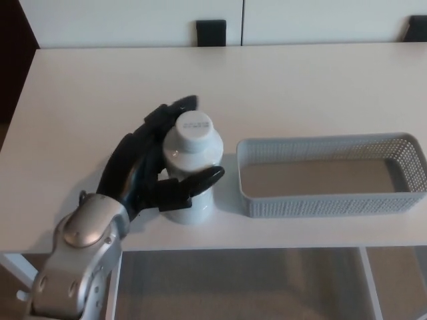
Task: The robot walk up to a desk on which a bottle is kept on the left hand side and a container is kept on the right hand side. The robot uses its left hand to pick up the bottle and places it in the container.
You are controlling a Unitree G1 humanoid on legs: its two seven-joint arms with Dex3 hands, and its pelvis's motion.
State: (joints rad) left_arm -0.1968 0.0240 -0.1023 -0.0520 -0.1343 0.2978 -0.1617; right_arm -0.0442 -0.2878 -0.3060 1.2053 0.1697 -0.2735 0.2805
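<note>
Head view of the white desk. My left hand reaches in from the lower left and grasps the white bottle: the fingers wrap behind its shoulder, beside the cap, while the thumb crosses the front of its body. The silver forearm overlaps the near edge of the desk. The bottle is upright, cap on, with its base at or close to the desk surface; contact there cannot be judged from this angle. It stands just beside the left end of the grey mesh container, outside it and not touching its wall. The container is a long, shallow basket lying along the near right part of the desk, with nothing inside. Two dark blocks show at the far edge. My right hand does not appear in the view.
</note>
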